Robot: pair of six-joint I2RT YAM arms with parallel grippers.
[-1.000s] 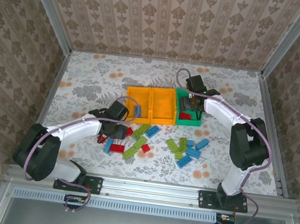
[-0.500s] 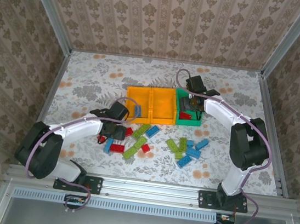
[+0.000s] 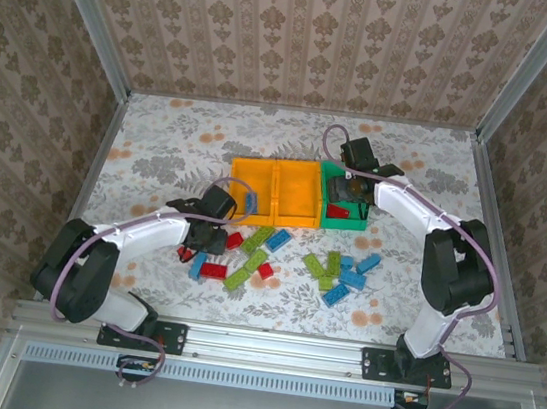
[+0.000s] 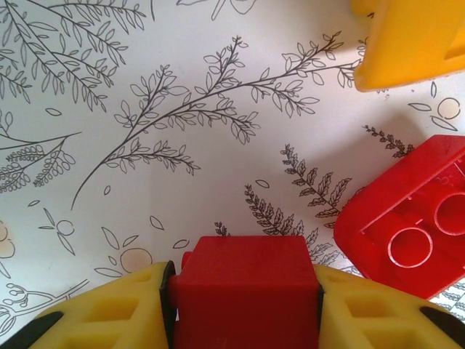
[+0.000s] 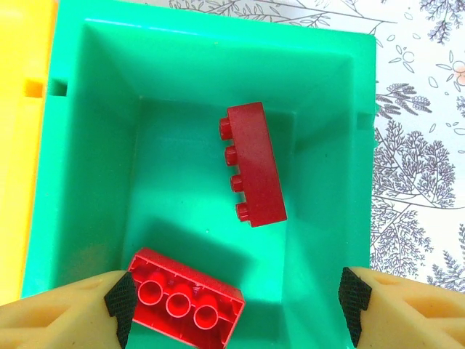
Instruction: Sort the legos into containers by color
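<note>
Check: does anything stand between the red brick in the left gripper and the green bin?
Yes. The right gripper hangs open right over the green bin, taking the drop spot. The orange bins adjoin it on the side towards the left gripper and its red brick, so the carry may have to clear them.

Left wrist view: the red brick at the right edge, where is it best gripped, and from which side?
I would grip the red brick across its two long side walls, coming straight down. It lies flat with its hollow underside up, so those walls are plain, upright and parallel.
</note>
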